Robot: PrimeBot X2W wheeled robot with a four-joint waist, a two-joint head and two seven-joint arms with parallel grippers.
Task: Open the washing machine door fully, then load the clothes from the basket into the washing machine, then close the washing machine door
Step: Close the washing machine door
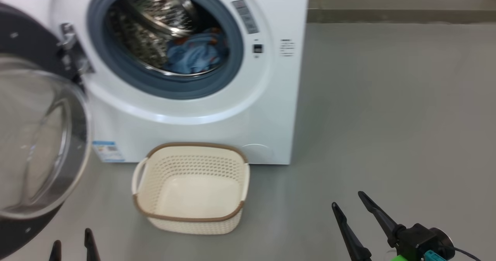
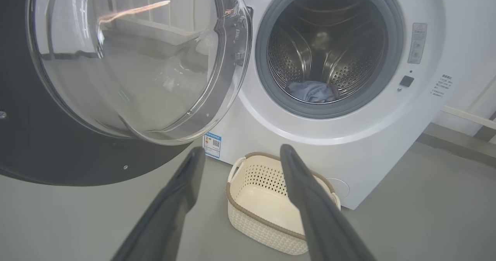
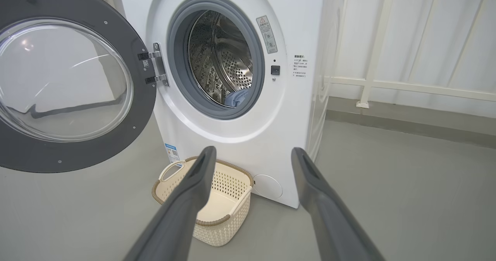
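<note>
- While both arms sat low at the near edge of the head view, the left gripper (image 1: 72,239) stood at the near left, released, its two dark fingers spread with nothing between them.
- At the near right, the right gripper (image 1: 347,199) was likewise unclenched, its long fingers parted over the bare grey floor (image 1: 387,117), clasping nothing and well apart from the basket.
- Just beyond the grippers, the basket (image 1: 193,225) sat upright on the floor, between them from left to right and close against the foot of the washing machine; inside its cream perforated walls and brown rim, its bottom showed bare.
- On the left, the washing machine door (image 1: 37,137) was swung wide open, its black rim and bulging clear glass bowl hanging out toward the near left from a metal hinge (image 1: 69,40) at the left of the opening. The left gripper was near the door's lower edge but apart from it.
- Behind the basket rose the washing machine (image 1: 193,125), its white front carrying a small blue label sticker (image 1: 108,151) at the lower left corner and a grey gasket (image 1: 235,55) ringing the round mouth.
- Farther in, the clothes (image 1: 195,55) lay at the bottom of the perforated steel drum (image 1: 151,32), a light blue bundle with small orange patches, just behind the gasket's lower lip.
- Farthest off, past the machine's right side in the right wrist view, a white railing (image 3: 374,51) stood before a pale wall.
</note>
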